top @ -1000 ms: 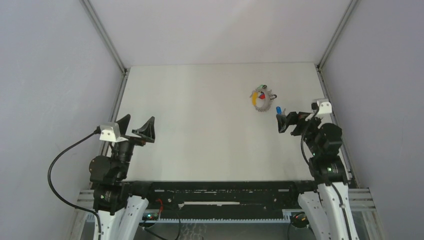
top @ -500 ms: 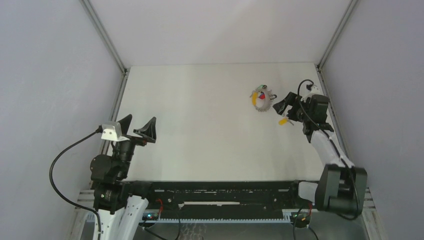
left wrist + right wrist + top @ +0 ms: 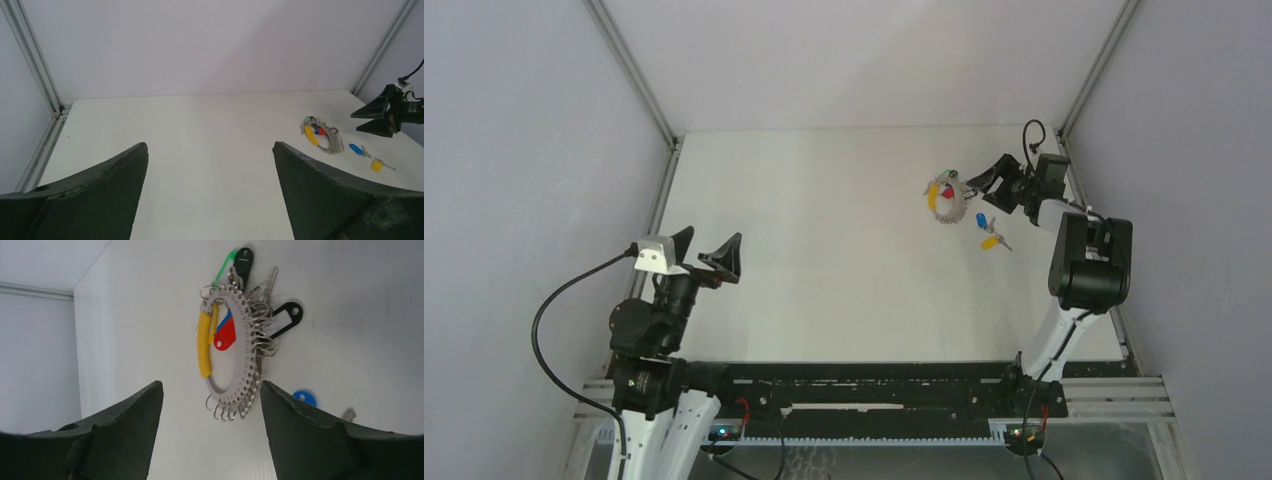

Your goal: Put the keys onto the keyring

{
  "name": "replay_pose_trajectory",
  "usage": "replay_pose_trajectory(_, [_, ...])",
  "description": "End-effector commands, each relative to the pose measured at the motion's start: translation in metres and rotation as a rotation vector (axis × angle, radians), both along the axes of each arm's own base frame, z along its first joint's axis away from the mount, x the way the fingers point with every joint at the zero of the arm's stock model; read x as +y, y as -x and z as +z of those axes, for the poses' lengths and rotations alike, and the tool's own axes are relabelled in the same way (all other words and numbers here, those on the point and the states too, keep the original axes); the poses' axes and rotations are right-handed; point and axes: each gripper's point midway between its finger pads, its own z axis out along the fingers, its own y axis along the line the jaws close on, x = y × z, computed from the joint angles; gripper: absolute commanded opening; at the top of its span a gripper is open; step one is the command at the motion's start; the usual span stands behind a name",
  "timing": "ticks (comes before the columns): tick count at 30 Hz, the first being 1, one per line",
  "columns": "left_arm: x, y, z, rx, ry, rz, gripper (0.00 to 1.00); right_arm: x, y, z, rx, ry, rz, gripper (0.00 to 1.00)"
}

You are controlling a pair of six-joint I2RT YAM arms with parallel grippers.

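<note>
The keyring [image 3: 946, 198] is a grey ring-shaped holder with many small silver rings, a yellow sleeve and red, green, blue and black tags; it lies at the table's far right [image 3: 235, 345] [image 3: 322, 139]. A blue-capped key [image 3: 983, 221] [image 3: 356, 148] [image 3: 305, 397] and a yellow-capped key [image 3: 991, 241] [image 3: 377, 165] lie loose just right of it. My right gripper [image 3: 982, 185] is open and empty, hovering just right of the keyring, fingers [image 3: 125, 435] pointing at it. My left gripper [image 3: 706, 254] is open and empty at the near left, fingers [image 3: 100, 190] wide apart.
White table [image 3: 824, 250] enclosed by grey walls with metal corner posts [image 3: 629, 70]. The right arm [image 3: 1089, 255] stretches along the right wall. The far wall stands just behind the keyring.
My right arm has swung out towards the far right, and its gripper moved from near the loose keys to beside the keyring. The blue and yellow keys now lie uncovered. The left arm barely moved.
</note>
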Motion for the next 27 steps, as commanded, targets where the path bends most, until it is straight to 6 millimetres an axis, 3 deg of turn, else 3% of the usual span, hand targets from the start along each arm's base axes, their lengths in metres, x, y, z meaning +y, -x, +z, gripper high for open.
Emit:
replay_pose_trajectory(1, [-0.003, -0.007, -0.007, 0.009, -0.031, -0.011, 1.0, 0.007, -0.022, -0.005, 0.019, -0.043, 0.001, 0.7])
replay_pose_trajectory(5, [-0.003, -0.009, -0.008, 0.016, -0.034, -0.01, 1.0, 0.01, -0.033, -0.023, 0.072, -0.048, 0.01, 0.65])
replay_pose_trajectory(15, [-0.004, -0.01, -0.01, 0.026, -0.038, -0.015, 1.0, 0.029, -0.039, -0.059, 0.205, -0.104, 0.041, 0.56])
replay_pose_trajectory(21, [-0.004, -0.01, -0.01, 0.024, -0.038, -0.016, 1.0, 0.043, -0.039, -0.069, 0.254, -0.137, 0.07, 0.51])
replay_pose_trajectory(27, [-0.004, -0.009, -0.009, 0.021, -0.039, -0.018, 1.0, 0.054, -0.039, -0.071, 0.25, -0.124, 0.105, 0.36])
